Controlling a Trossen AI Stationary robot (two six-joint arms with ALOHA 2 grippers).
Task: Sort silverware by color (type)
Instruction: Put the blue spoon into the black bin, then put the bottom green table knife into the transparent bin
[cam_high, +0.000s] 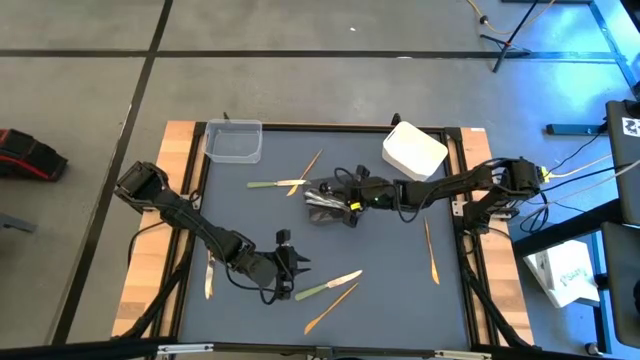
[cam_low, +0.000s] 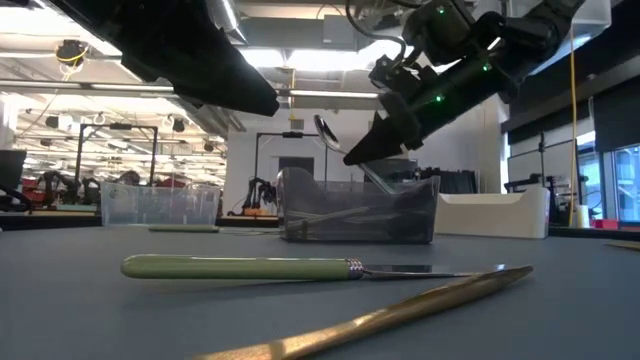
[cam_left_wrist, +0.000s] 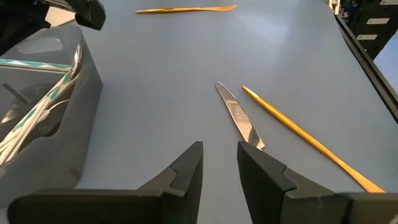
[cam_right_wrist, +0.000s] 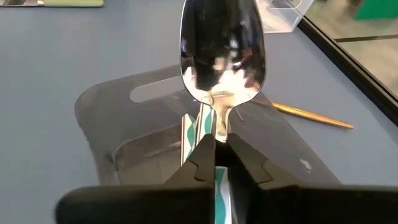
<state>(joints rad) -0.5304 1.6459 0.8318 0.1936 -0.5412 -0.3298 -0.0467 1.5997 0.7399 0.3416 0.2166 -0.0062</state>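
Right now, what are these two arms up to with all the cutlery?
They are sorting it. The right gripper holds a silver spoon by its handle over the dark tub, which already has silverware in it. The left gripper hovers open near a green-handled knife and a tan knife lying on the table.

Right gripper (cam_right_wrist: 216, 155) fingers pinched — left gripper (cam_left_wrist: 219, 163) fingers parted, low.

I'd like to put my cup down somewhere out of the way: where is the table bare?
Barest is the mat's right half, between the white tub and the tan knife. The left strip below the clear tub is taken up by the left arm and another tan knife. The middle is crowded: the right gripper holds a silver spoon over the dark tub, and the left gripper hangs near the green-handled knife.
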